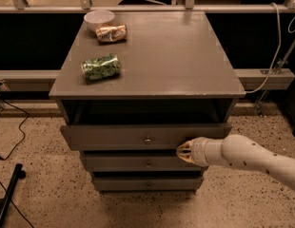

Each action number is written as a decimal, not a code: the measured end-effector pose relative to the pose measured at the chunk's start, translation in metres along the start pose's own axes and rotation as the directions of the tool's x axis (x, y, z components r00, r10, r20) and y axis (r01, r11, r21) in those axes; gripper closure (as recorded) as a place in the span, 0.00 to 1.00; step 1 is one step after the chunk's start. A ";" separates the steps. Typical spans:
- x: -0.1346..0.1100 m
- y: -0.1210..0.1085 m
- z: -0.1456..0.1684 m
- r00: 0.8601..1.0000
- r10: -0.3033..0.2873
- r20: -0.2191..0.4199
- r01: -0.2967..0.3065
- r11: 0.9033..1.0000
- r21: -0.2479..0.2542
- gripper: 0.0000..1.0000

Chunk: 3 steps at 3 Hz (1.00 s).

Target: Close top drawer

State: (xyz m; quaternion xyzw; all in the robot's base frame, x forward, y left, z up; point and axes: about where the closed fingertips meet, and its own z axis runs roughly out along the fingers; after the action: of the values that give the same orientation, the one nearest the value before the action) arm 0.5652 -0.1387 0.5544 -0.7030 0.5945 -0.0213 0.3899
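Observation:
The top drawer (114,137) of the grey-brown cabinet stands pulled out a short way, with a dark gap above its front. Its small round metal knob (147,140) sits at the centre of the flat front panel. My gripper (181,151) is at the end of the white arm that comes in from the lower right. Its tip rests against the lower right part of the drawer front, to the right of the knob.
Two shorter drawer fronts (147,164) sit below the top one. On the cabinet top (176,56) lie a green can (101,67), a brown can and a white bowl (99,18). A white cable (276,56) hangs at the right. A black stand leg (9,194) is at the lower left.

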 end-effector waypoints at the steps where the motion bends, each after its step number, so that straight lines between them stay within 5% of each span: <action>1: -0.003 -0.006 -0.008 0.999 -0.017 0.031 0.017 1.000 0.022 1.00; 3: 0.008 -0.020 -0.011 0.998 -0.021 0.060 0.017 0.998 0.060 1.00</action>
State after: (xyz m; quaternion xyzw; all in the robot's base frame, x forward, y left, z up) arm 0.5785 -0.1511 0.5700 -0.6969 0.5749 -0.0215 0.4282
